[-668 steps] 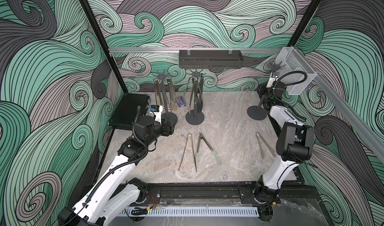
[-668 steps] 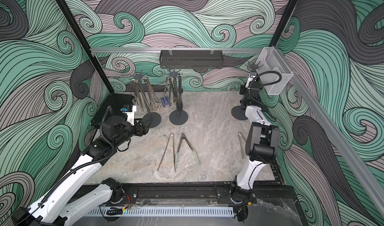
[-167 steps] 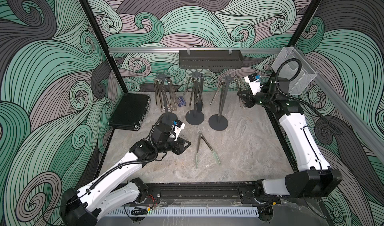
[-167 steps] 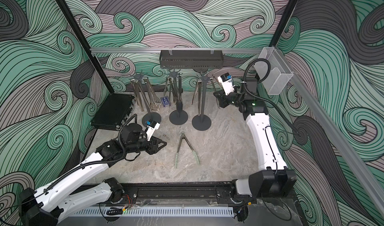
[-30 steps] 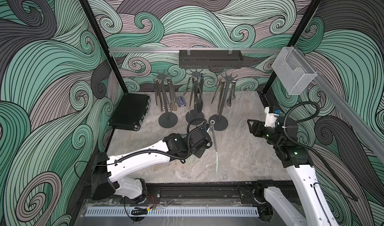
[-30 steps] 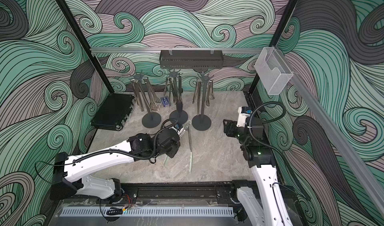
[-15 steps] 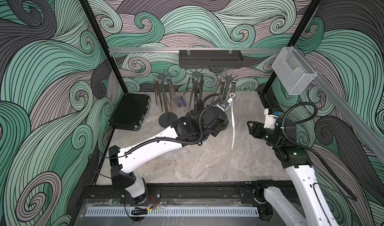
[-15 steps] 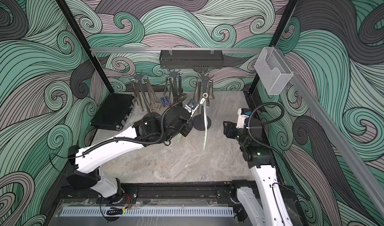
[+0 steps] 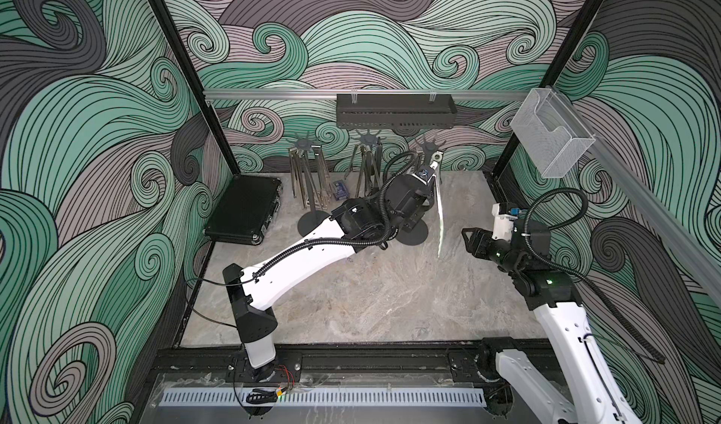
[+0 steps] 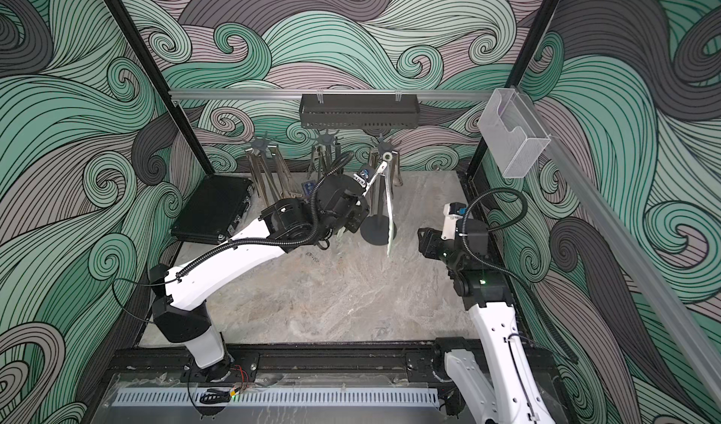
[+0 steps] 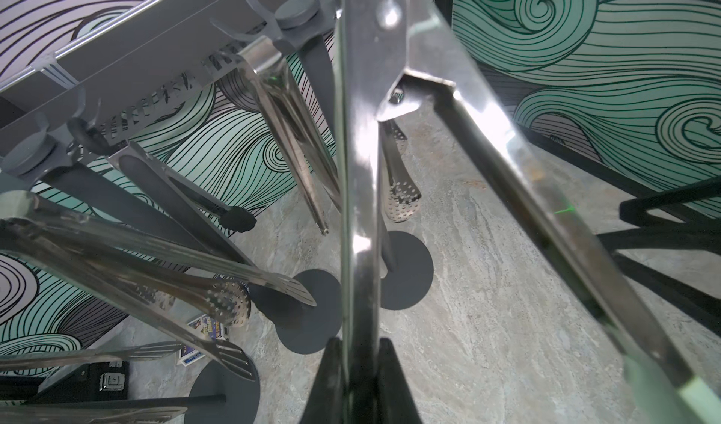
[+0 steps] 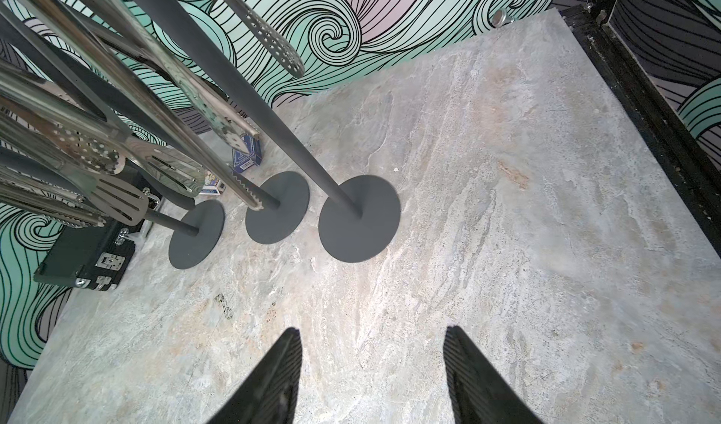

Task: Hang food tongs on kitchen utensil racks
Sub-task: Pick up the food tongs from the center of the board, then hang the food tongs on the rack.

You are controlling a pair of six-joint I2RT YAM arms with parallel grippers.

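Observation:
My left gripper (image 9: pixel 427 176) (image 11: pixel 361 348) is shut on one arm of the pale-green-tipped food tongs (image 9: pixel 439 211) (image 10: pixel 388 211). It holds them high beside the crown of the rightmost of three kitchen utensil racks (image 9: pixel 429 147). The tongs' ring end (image 10: pixel 387 157) is level with a hook; whether it hangs on it I cannot tell. The free arm (image 11: pixel 546 192) splays downward. Several steel tongs (image 9: pixel 308 176) hang on the racks. My right gripper (image 9: pixel 466 238) (image 12: pixel 372 340) stands open and empty over bare table, right of the racks.
A black case (image 9: pixel 244 209) lies at the back left. A dark perforated shelf (image 9: pixel 394 112) hangs on the rear rail above the racks. A clear mesh basket (image 9: pixel 550 133) hangs on the right rail. A small blue box (image 9: pixel 340 190) sits between the rack poles.
My left arm has lifted the green-tipped tongs from near the table up and back to the rightmost rack's crown. The right arm has moved away from the racks and opened its gripper.

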